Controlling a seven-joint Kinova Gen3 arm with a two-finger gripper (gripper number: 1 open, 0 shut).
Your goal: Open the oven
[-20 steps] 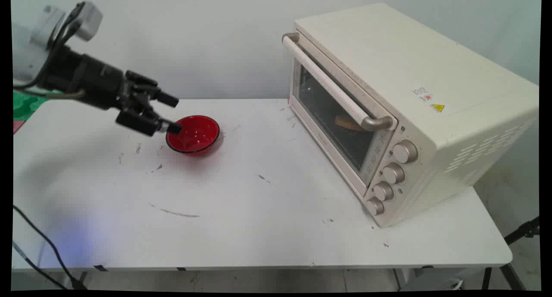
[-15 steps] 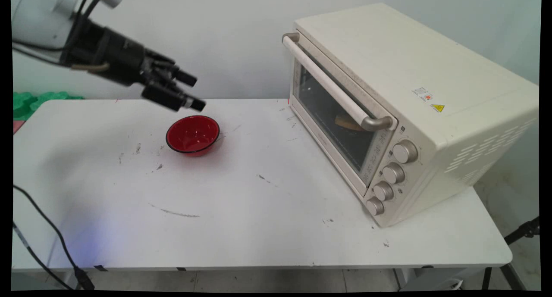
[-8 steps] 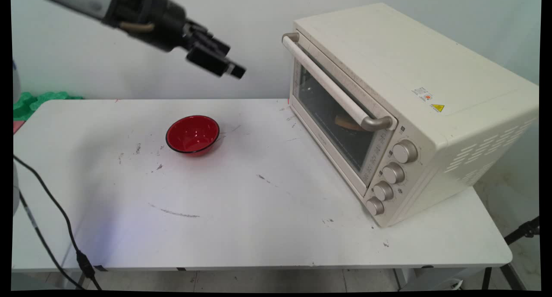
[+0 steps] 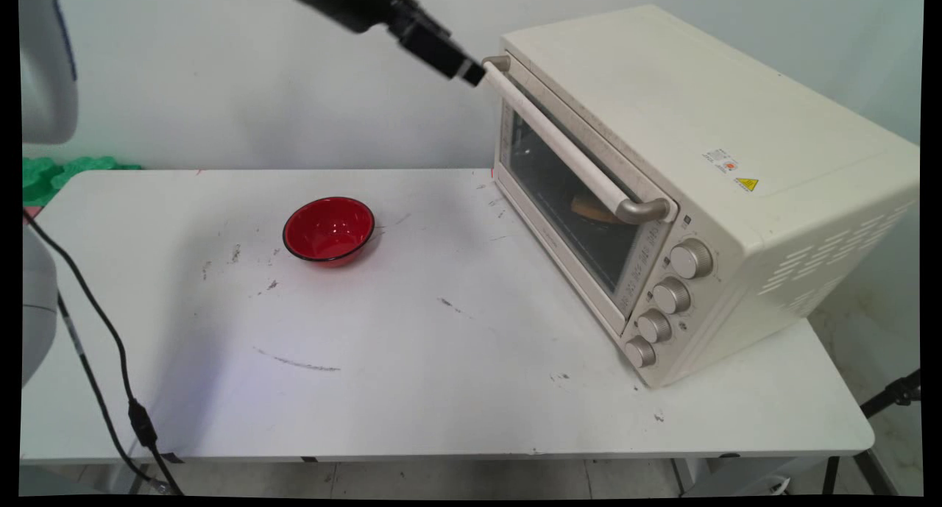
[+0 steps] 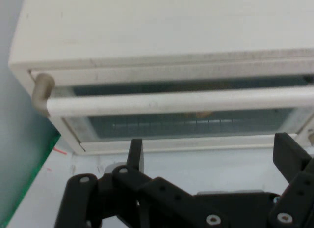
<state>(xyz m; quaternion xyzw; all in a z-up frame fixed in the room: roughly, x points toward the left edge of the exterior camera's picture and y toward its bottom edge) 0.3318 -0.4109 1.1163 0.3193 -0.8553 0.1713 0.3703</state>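
Note:
My black gripper (image 4: 468,71) hangs high in the main view, its tips just left of the far end of the handle (image 4: 567,150) on the cream toaster oven (image 4: 706,161). The hand view looks at the shut glass door (image 5: 196,122), with the handle bar (image 5: 176,102) running across above my gripper (image 5: 211,156). Its fingers (image 5: 136,153) stand wide apart, open, with nothing between them and a short gap left to the bar. A brownish item (image 4: 592,211) shows dimly behind the glass. An empty red bowl (image 4: 329,229) sits on the white table (image 4: 412,360), far below and left of the gripper.
Several round knobs (image 4: 666,297) line the oven's near right front. A green object (image 4: 51,172) lies past the table's far left corner. A black cable (image 4: 96,345) hangs over the near left edge. A dark stand leg (image 4: 894,393) is off the table's right side.
The gripper has left the red bowl's left rim, risen and swung right across the table to the far end of the oven handle. The bowl has stayed put.

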